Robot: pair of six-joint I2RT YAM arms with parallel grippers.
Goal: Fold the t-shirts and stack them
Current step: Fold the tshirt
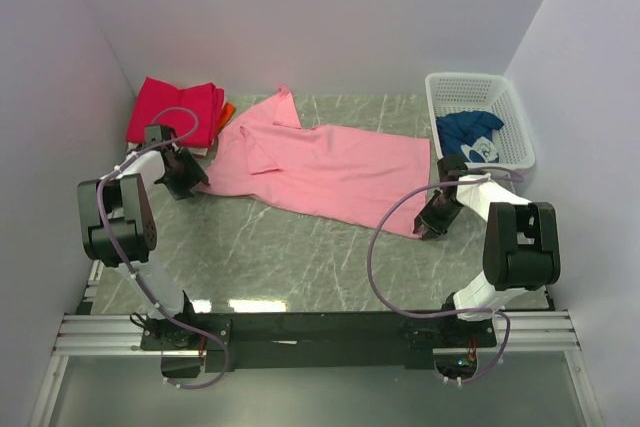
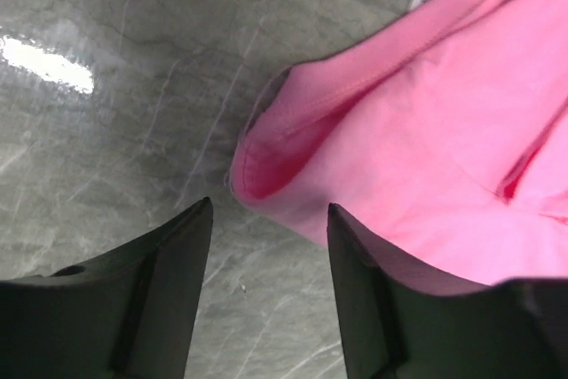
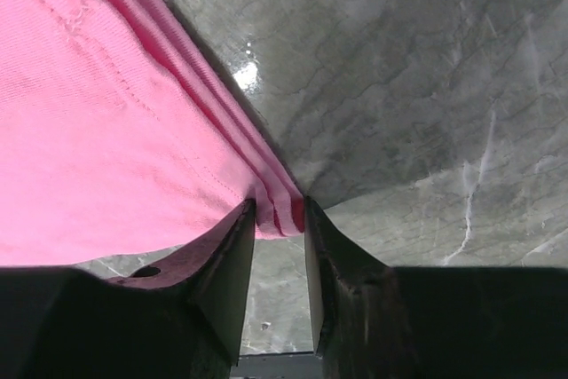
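Observation:
A light pink t-shirt [image 1: 330,167] lies spread across the middle of the table. My left gripper [image 1: 185,175] is at its left end. In the left wrist view the jaws of the left gripper [image 2: 269,208] stand open, with the shirt's rolled edge [image 2: 266,166] just ahead of the tips and bare table between the fingers. My right gripper [image 1: 432,222] is at the shirt's near right corner. There the right gripper [image 3: 280,210] is closing on the bunched pink hem [image 3: 282,217]. A magenta-red t-shirt [image 1: 175,107] lies folded at the back left, with an orange t-shirt [image 1: 228,110] peeking out beside it.
A white mesh basket [image 1: 512,117] stands at the back right and holds a dark blue t-shirt [image 1: 470,130] with white print. White walls close in the left, back and right. Grey marble tabletop [image 1: 300,257] shows in front of the pink shirt.

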